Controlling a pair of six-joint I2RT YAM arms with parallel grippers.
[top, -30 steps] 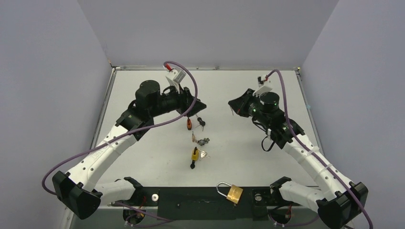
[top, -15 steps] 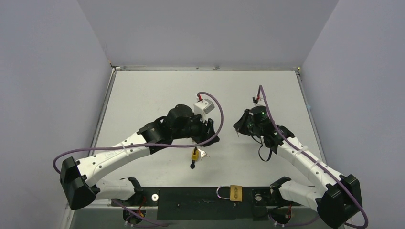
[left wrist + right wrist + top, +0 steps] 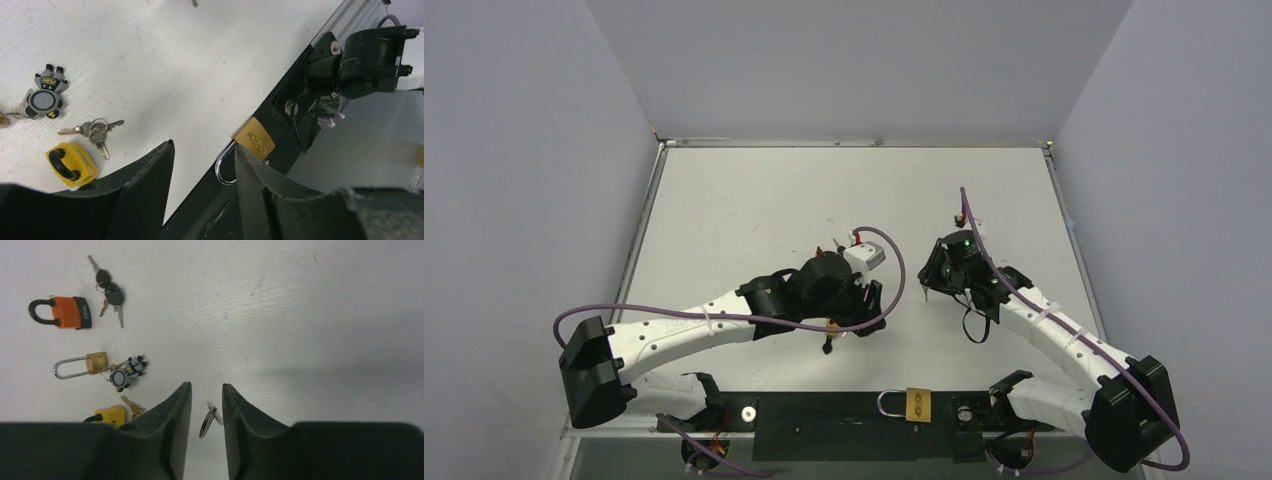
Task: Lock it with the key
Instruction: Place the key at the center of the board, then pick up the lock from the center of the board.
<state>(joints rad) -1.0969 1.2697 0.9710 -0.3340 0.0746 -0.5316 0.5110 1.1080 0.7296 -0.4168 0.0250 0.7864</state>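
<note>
Nearby, the brass padlock point(image 3: 255, 140) lies flat on the black strip point(image 3: 824, 430). The left gripper point(image 3: 203, 146) is partly open. The right gripper point(image 3: 206, 385) is slightly parted around a key ring point(image 3: 207, 416). A yellow padlock point(image 3: 70, 161) lies beside loose keys point(image 3: 92, 131).

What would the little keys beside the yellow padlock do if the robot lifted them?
Probably flop: the keys share a small ring, so any not pinched would likely dangle. They lie thin and flat on the table, so a push may just slide them, and they seem unlikely to roll.
</note>
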